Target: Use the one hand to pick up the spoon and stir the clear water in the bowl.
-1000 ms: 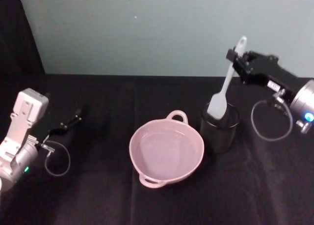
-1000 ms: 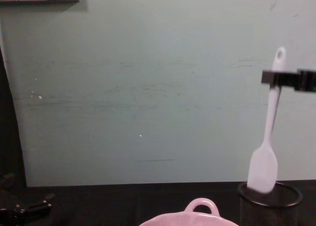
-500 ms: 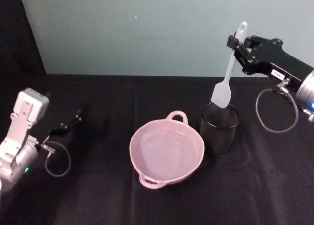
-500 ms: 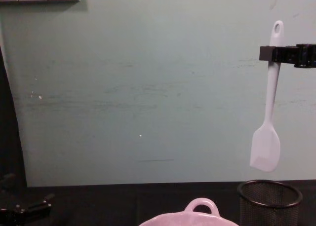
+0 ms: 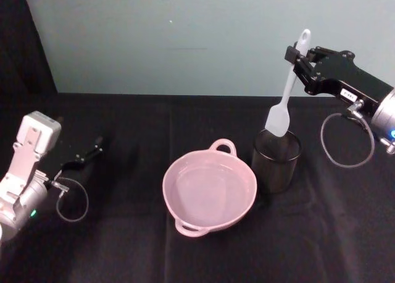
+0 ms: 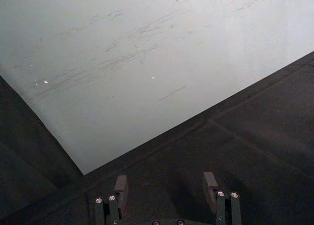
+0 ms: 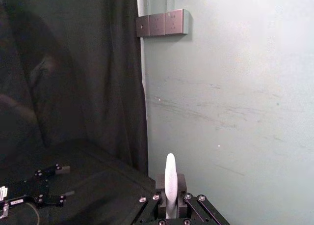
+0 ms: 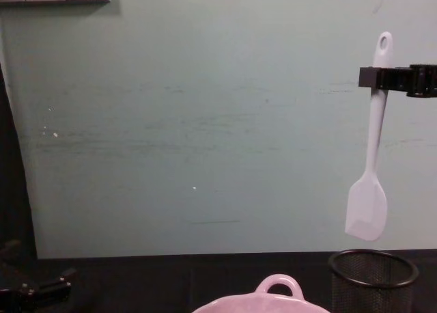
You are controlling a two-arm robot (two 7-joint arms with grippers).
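Above mesh cup (image 5: 276,161), right gripper (image 5: 294,54) clamping spoon (image 5: 282,101)

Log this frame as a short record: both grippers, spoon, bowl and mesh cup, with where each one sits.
right gripper: fingers shut on the spoon's handle near its holed end, raised over the cup
spoon: hanging blade down, clear above the cup rim
mesh cup: upright, just right of the bowl
bowl: on the black table, untouched
left gripper: open, parked low at the left
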